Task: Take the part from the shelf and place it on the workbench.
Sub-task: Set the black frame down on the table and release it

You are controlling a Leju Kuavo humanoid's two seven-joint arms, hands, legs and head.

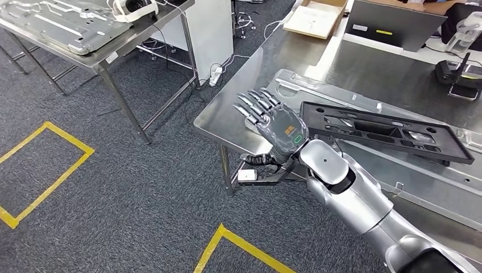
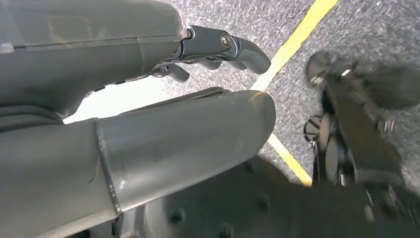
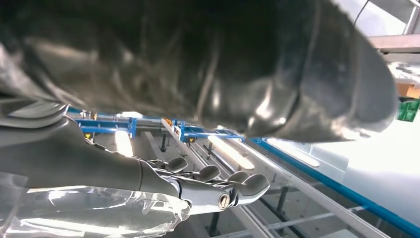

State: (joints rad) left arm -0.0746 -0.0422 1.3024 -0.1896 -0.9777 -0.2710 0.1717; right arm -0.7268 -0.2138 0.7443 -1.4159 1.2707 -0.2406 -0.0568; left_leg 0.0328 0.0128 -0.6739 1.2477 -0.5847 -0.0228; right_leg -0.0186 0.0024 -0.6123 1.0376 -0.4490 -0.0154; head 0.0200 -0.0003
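The black part (image 1: 386, 132) already lies flat on the steel surface (image 1: 244, 108), just beside the right hand (image 1: 278, 128), whose fingers (image 1: 253, 105) are spread apart and hold nothing. The left hand (image 2: 148, 99) hangs empty, fingers loosely apart. Best to lift clear without nudging the part.

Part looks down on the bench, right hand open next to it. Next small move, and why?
Probably draw the right hand back off the workbench. The black part lies flat on the metal panel, and the hand holds nothing, fingers spread beside the part's end.
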